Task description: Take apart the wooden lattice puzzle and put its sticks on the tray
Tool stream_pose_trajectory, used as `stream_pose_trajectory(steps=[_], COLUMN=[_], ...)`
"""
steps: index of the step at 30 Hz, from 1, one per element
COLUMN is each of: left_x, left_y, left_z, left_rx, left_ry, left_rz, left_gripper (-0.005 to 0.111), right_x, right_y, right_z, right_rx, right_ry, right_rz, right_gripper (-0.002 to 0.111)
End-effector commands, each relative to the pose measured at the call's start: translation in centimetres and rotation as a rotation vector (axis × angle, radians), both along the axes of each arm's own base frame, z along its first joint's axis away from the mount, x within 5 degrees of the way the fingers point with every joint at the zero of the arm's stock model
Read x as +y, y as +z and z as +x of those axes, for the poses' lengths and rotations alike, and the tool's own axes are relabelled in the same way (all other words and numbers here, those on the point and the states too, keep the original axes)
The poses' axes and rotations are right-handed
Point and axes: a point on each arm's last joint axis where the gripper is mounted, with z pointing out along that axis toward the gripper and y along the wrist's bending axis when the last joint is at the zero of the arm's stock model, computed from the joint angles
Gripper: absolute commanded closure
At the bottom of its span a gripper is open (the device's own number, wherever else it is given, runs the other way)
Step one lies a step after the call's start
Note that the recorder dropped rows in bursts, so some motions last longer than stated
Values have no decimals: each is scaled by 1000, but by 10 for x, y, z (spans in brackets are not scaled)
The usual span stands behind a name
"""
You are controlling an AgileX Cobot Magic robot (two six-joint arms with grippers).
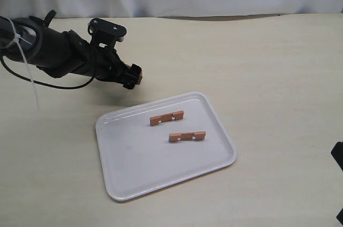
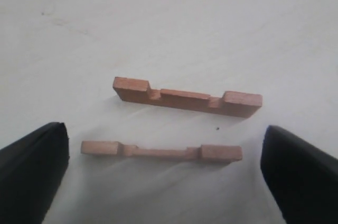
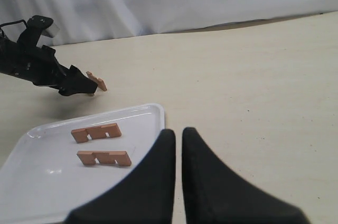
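- Left gripper (image 1: 133,77): off the tray (image 1: 134,179), beyond its far-left corner, over the bare table (image 1: 268,55).
- The views agree on its state. In the left wrist view its fingers (image 2: 37,166) stand wide apart with one stick between them and another just beyond.
- In the exterior and right wrist views a reddish-brown wooden piece (image 3: 98,82) sits right at its tip. It isn't clamped on anything.
- Tray: flat on the table, mid-scene, white, low rim. It has two sticks in it, both in the half farther from the exterior camera.
- Far stick (image 1: 166,118): near the tray's middle, toward the far edge, slightly angled.
- Near stick (image 1: 187,136): just beside the far one, toward the tray's right edge, roughly parallel, not touching it. Two notches are visible on each.
- In the left wrist view two other sticks sit on the bare table, at the spread fingers.
- No assembled lattice is visible anywhere; the two sticks lie apart as single bars.
- Right gripper (image 3: 178,132): well off to the tray's right, only a black sliver at the exterior view's edge. Fingers are clenched to a thin slit, nothing in them, touching nothing.
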Motion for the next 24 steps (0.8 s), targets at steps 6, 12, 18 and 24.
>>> stream_pose_trajectory(steps=[6,12,18,24], left_x=[-1,-3,-9,-20], left_y=[1,3,43,101], left_z=[1,-2,-11,-47], left_rx=[5,23,24,128], left_ry=[49,-6,-101,-383], left_rz=[-35,-27,-83,-180], left_gripper=[76,107,107,107], right_x=[0,0,0,0], right_y=[-1,-1,-1,-1], right_z=[0,0,0,0], right_rx=[2,2,2,2], right_ry=[1,1,1,1], right_rz=[-14,-14,-14,-14], right_gripper=[104,104,104,104])
